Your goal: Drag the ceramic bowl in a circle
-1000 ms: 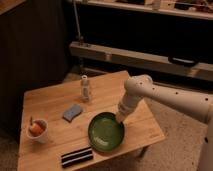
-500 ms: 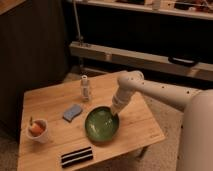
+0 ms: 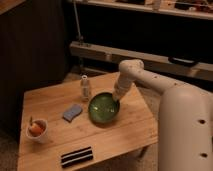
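Near the left edge of the counter you have a white cup with something orange inside it. Toward the front edge, a little right of the cup, a black striped object lies flat, well apart from everything else.

Moving right, a blue-grey sponge rests on the wood a little to the left of the ceramic bowl, and the two do not touch. Behind the sponge, closer to the far edge, a small pale bottle stands upright.

The ceramic bowl sits around the middle of the counter, slightly toward the right edge. It is upright, dark green and glossy, with paler marks showing inside, and it is the largest dish on the counter.

At the bowl's far right rim you find the tool, pointing downward and meeting the rim there. The tool is closed, gripping the rim. Its pale arm rises from that spot, bends above the far right corner of the counter, and runs off to the right beyond the counter's right edge.
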